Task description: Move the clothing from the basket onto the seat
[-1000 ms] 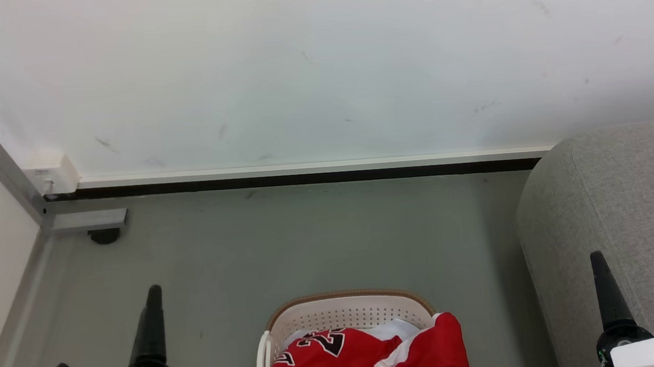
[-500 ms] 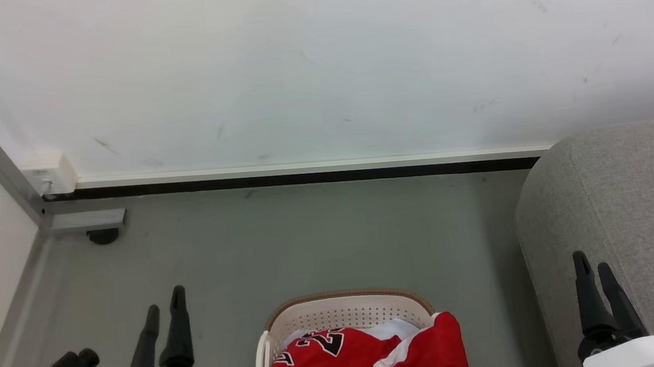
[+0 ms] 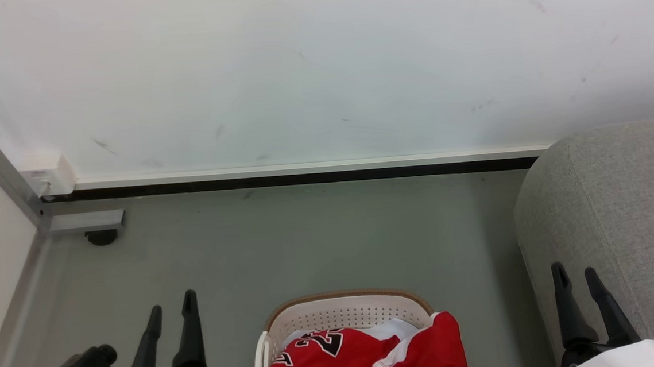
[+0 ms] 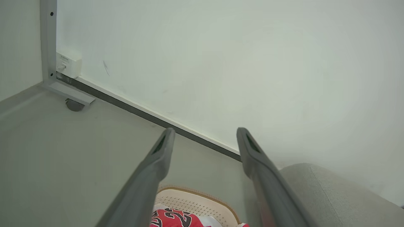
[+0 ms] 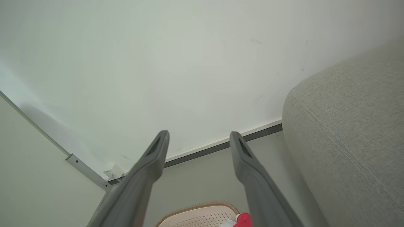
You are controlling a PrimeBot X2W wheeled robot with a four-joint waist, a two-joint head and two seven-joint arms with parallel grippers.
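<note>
1. Two sets of fingers have turned since a second ago: left fingers and right fingers showed edge-on then, now each pair sits side by side, spread wide, gripping nothing
2. Both also slid a bit inward toward the basket, which has stayed put
3. Clothing is heaped in the basket on the floor, red hem spilling over the right rim; visible part of the seat has none on it
4. Reads as pre-grasp setup, task barely begun; next is likely a reach down into the heap
5. Edges: basket is cut off by the bottom of the head view; seat's rounded corner is just beside right fingers and could get brushed
6. Room: bare floor ahead up to the wall; metal leg far left, well apart from left fingers
</note>
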